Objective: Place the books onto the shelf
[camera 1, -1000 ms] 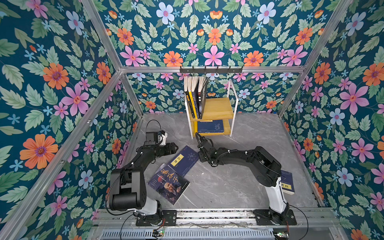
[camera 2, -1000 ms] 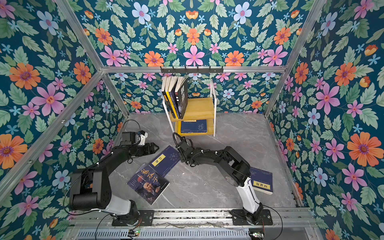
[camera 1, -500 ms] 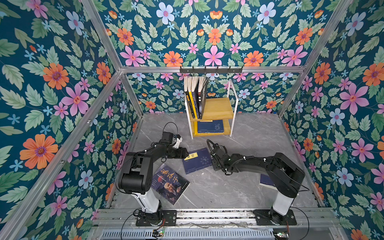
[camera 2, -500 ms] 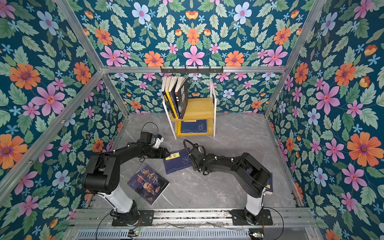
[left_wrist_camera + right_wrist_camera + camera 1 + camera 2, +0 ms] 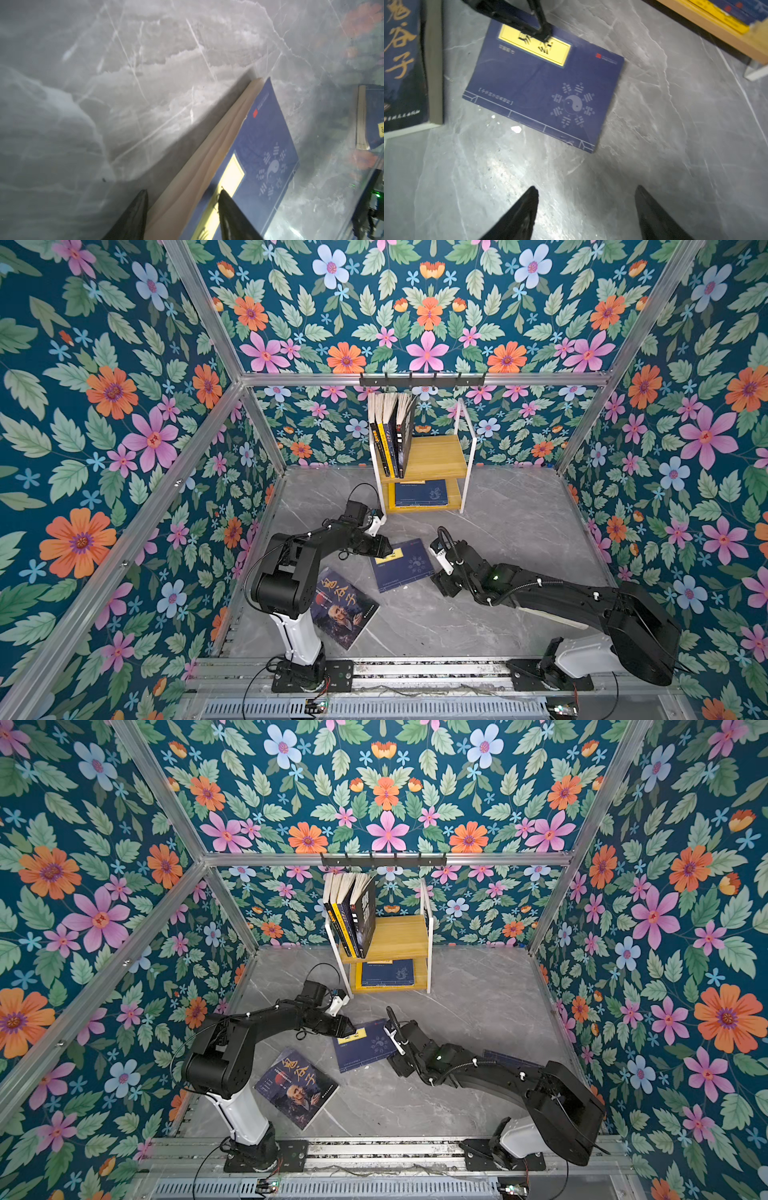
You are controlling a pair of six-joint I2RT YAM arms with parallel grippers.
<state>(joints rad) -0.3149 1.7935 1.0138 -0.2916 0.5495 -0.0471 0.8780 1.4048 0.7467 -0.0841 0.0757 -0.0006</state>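
At seven o'clock from the shelf (image 5: 432,456), left gripper (image 5: 182,191) half parted astride the edge of the navy book (image 5: 405,568) on the table (image 5: 498,531), clamping unclear; at the book's four o'clock, right gripper (image 5: 586,188) wide apart, empty

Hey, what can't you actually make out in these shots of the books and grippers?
- Left gripper: left wrist view, blurred, frame edge cuts fingers; grip on the navy book unclear.
- Yellow label: right wrist view, title blurred, partly under that gripper.
- Another navy book: top view, mostly behind the right arm.
- Lower-shelf stack: too small to count.
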